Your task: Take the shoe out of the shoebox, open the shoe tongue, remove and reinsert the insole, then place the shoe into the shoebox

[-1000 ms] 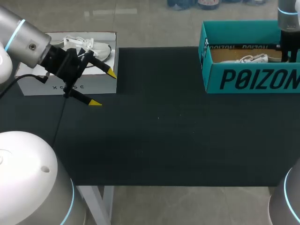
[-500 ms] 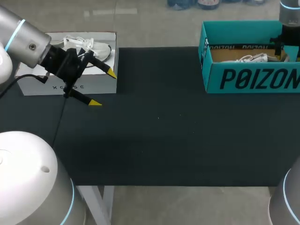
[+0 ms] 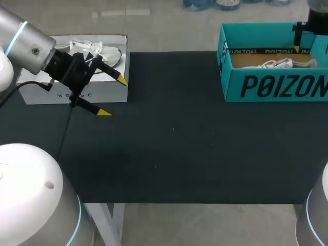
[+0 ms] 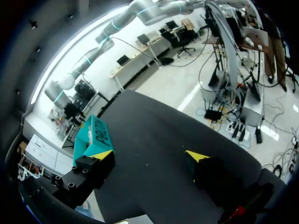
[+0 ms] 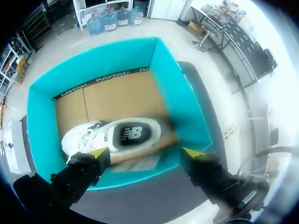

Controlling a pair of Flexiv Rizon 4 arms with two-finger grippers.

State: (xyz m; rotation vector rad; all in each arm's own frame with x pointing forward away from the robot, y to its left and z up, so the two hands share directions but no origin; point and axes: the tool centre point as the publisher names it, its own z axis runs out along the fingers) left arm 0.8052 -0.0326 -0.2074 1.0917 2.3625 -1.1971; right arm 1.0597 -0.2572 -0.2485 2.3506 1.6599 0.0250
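Head view: looking down on a black table. Finding a teal shoebox standing open at the far right corner and holding a white shoe, lying low on the brown cardboard floor. Spotting the right tool hanging above the box's far right part, only one yellow tip showing here, clear of the shoe. Noting a white box at the far left edge, carrying a second white shoe at its top; inside or on the lid, impossible to tell. Placing the left tool just beside that white box, above the table, fingers spread wide and gripping nothing.

Left wrist view: looking along the left tool, released, with only bare dark table lying between its yellow tips. Catching the teal shoebox well apart, at the table's far end.

Right wrist view: looking straight down into the shoebox. Seeing the shoe lying on its side against the near wall, on the cardboard floor. Showing the right tool hovering above, released, tips wide apart at either side of the shoe's rear half and touching nothing.
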